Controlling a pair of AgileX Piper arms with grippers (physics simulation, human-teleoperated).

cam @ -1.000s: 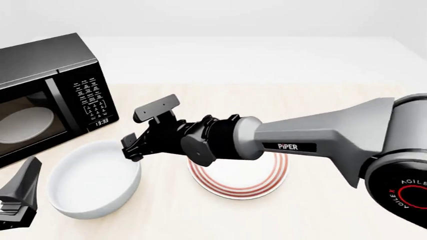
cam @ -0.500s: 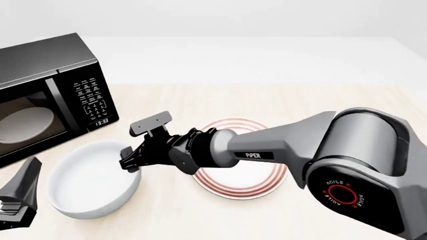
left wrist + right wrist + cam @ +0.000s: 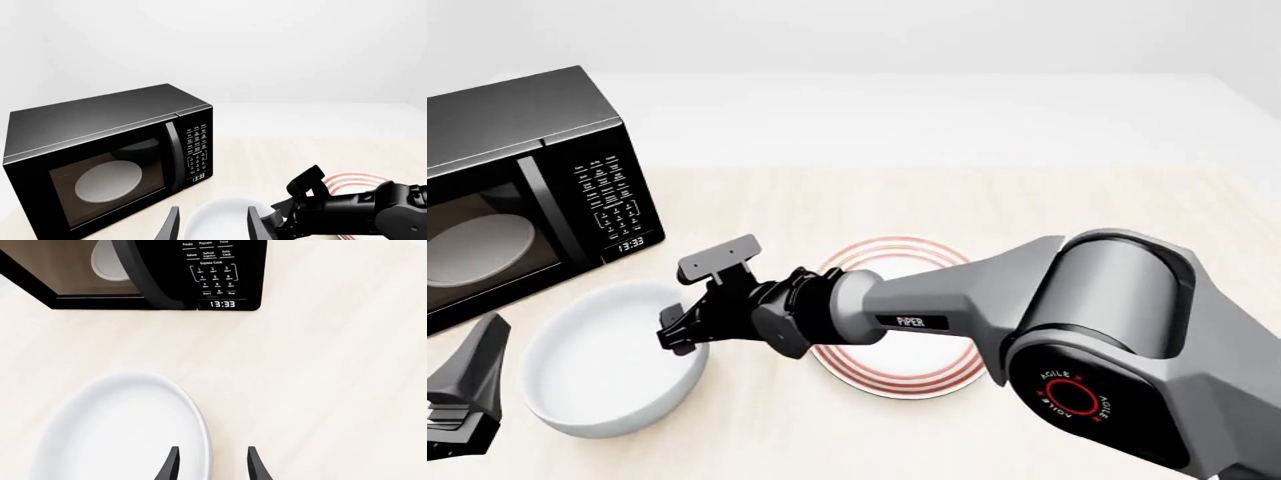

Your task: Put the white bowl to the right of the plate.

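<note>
Front view: R arm reaches across from the right, its forearm covering the middle of the plate (image 3: 914, 325); only the far and near arcs of the red rings show. Right gripper (image 3: 681, 335) sits at the far-right rim of the white bowl (image 3: 607, 360), fingers hard to resolve against the dark wrist.

Right wrist view is clearer: two fingertips (image 3: 171, 464) straddle the bowl's (image 3: 120, 430) rim, one over the inside, one outside, jaws apart w/ a gap. Can't tell if either pad touches the rim. Fingers cut off by frame edge.

Bowl stands on the table (image 3: 988, 200) left of the plate, just beside it, near the microwave (image 3: 521, 190). Microwave cropped at the left edge in front view; pale oval dish (image 3: 474, 248) dimly visible through the glass. Clock reads 13:33.

Left gripper (image 3: 461, 400) is low at the left edge, mostly out of frame. In left wrist view its fingers (image 3: 169, 227) stand apart, holding nothing, w/ the bowl's (image 3: 220, 220) far rim between them in the picture and the R arm's wrist blocking most of the plate (image 3: 350, 182).
</note>
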